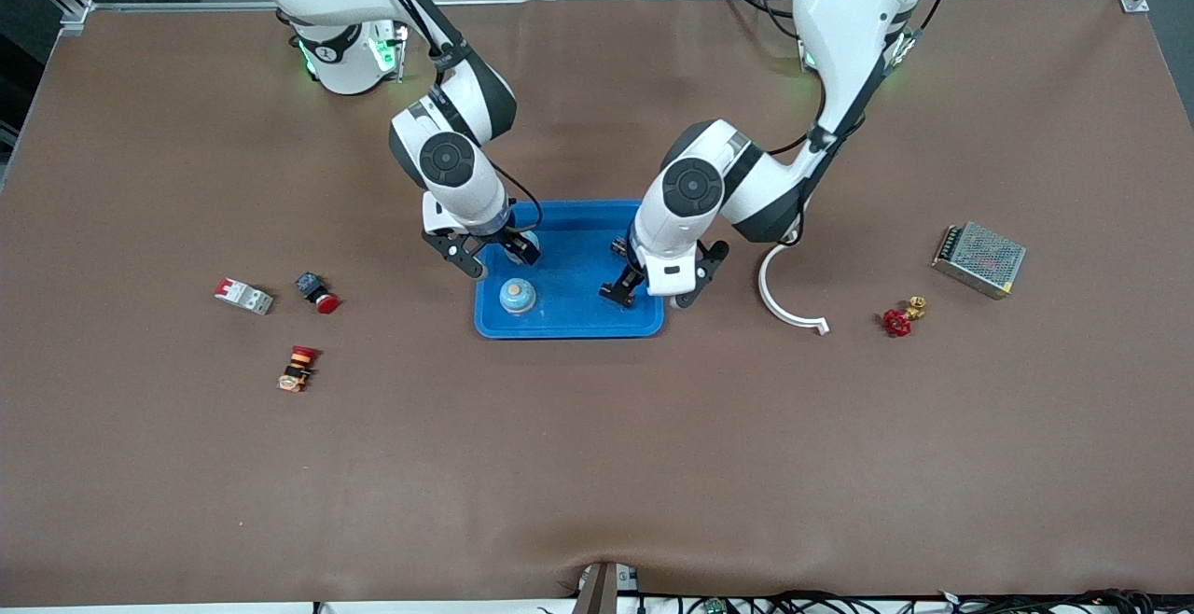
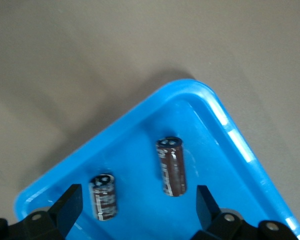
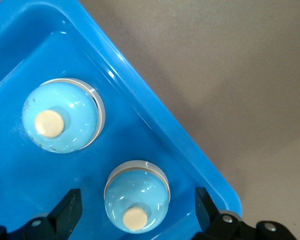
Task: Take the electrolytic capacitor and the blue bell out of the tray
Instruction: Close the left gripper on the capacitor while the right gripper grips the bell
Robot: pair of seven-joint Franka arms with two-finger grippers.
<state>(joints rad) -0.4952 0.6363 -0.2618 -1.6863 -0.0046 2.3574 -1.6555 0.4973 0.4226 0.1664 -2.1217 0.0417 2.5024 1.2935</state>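
A blue tray (image 1: 578, 320) lies at the table's middle. Two light blue bells with cream buttons stand in it at the right arm's end: one in the open (image 1: 517, 296), one (image 1: 529, 243) partly covered by my right gripper (image 1: 494, 257). In the right wrist view my right gripper (image 3: 137, 210) is open above one bell (image 3: 136, 197), with the other bell (image 3: 60, 116) beside it. My left gripper (image 1: 653, 295) hangs over the tray's other end. In the left wrist view it (image 2: 137, 210) is open above two brown capacitors (image 2: 171, 166) (image 2: 104, 196) that lie in the tray (image 2: 230, 135).
Toward the right arm's end lie a red-and-white breaker (image 1: 244, 296), a blue-and-red push button (image 1: 317, 292) and an orange-and-red button (image 1: 298, 369). Toward the left arm's end lie a white curved piece (image 1: 821, 324), a red valve (image 1: 900, 318) and a metal power supply (image 1: 978, 258).
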